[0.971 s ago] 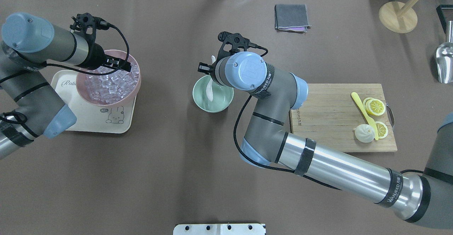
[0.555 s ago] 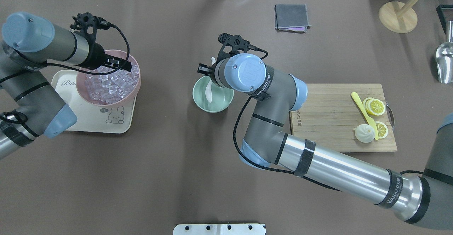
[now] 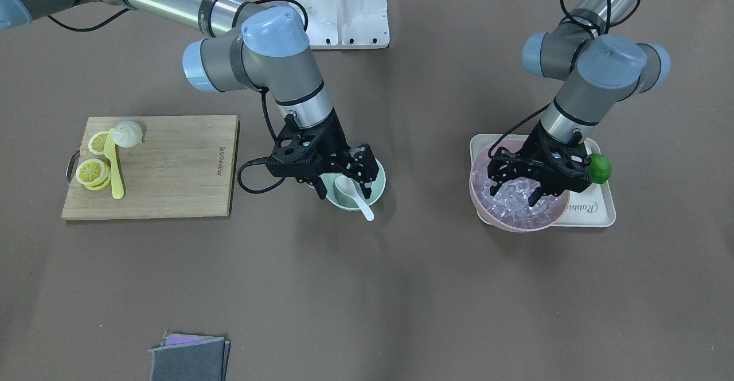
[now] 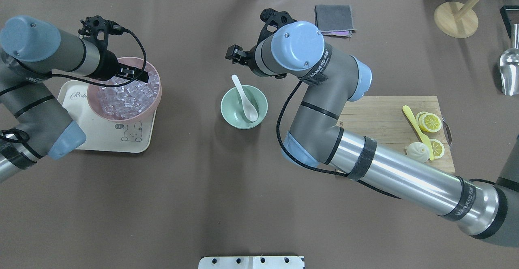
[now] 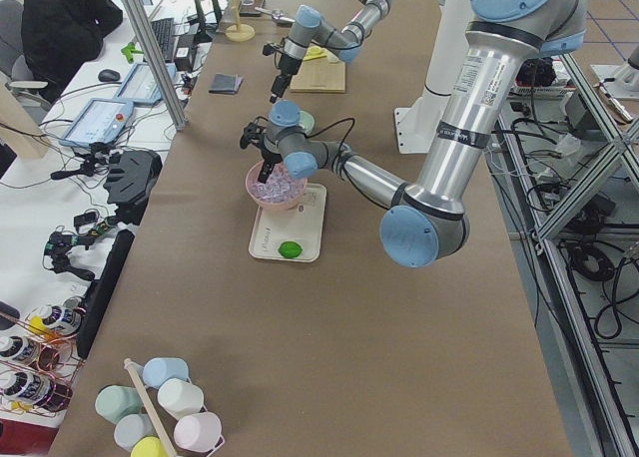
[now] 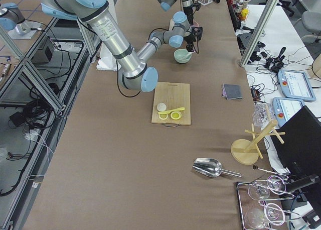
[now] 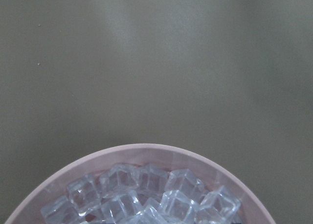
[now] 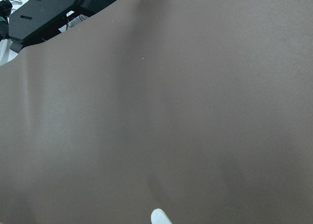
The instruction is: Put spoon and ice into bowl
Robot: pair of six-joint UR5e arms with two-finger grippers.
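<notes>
Spoon (image 4: 245, 98) rests in the mint bowl (image 4: 231, 115), handle over its rim, right claw (image 3: 343, 181) spread empty above. Left claw (image 3: 514, 190) gapes over the ice (image 4: 125, 97) in the pink bowl (image 3: 504, 224); a slick cube could squirt from the pinch onto the worktop (image 4: 202, 180).

Glossy white spoon (image 4: 245, 99), smooth matt mint bowl (image 4: 233, 115), glassy ice (image 4: 126, 97), wooden board (image 4: 389, 117)

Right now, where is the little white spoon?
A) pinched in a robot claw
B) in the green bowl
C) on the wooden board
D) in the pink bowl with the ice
B: the spoon lies with its scoop inside the green bowl, its handle leaning out over the rim.
</notes>
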